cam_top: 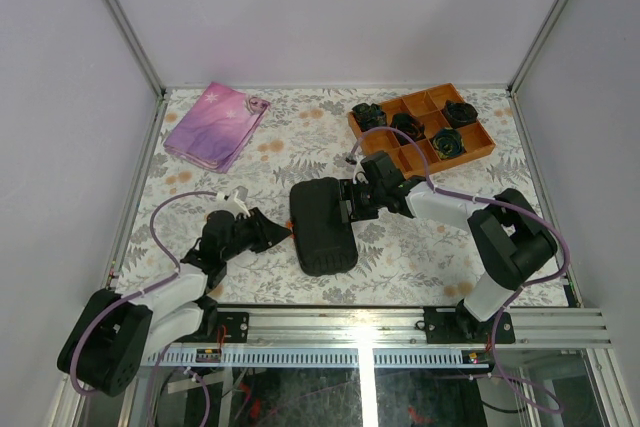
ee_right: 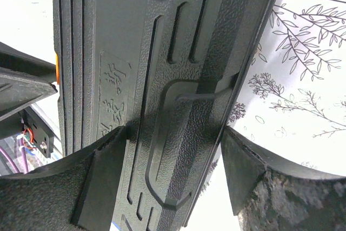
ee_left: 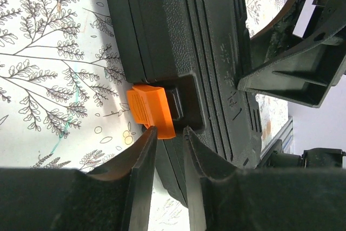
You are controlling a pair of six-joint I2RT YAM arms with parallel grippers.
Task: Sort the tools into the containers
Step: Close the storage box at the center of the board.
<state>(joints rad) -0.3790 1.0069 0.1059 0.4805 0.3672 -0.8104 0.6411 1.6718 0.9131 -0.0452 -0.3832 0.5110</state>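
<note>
The black tool case [cam_top: 322, 232] lies closed in the middle of the table. Its orange tab [cam_top: 289, 226] sticks out on its left side. My left gripper [cam_top: 278, 233] is at that tab. In the left wrist view the fingertips [ee_left: 168, 131] stand narrowly apart, not yet closed on the lower end of the tab [ee_left: 148, 106]. My right gripper [cam_top: 352, 203] is at the case's right edge. In the right wrist view [ee_right: 170, 139] one finger lies on the ribbed lid [ee_right: 162, 52] and the other against its edge. No tools are in view.
An orange divided tray [cam_top: 384, 159] with black rosette bundles [cam_top: 448, 144] stands at the back right, just behind my right arm. A pink-purple fabric pouch [cam_top: 215, 125] lies at the back left. White walls enclose the table, and a metal rail [cam_top: 400, 327] runs along the near edge.
</note>
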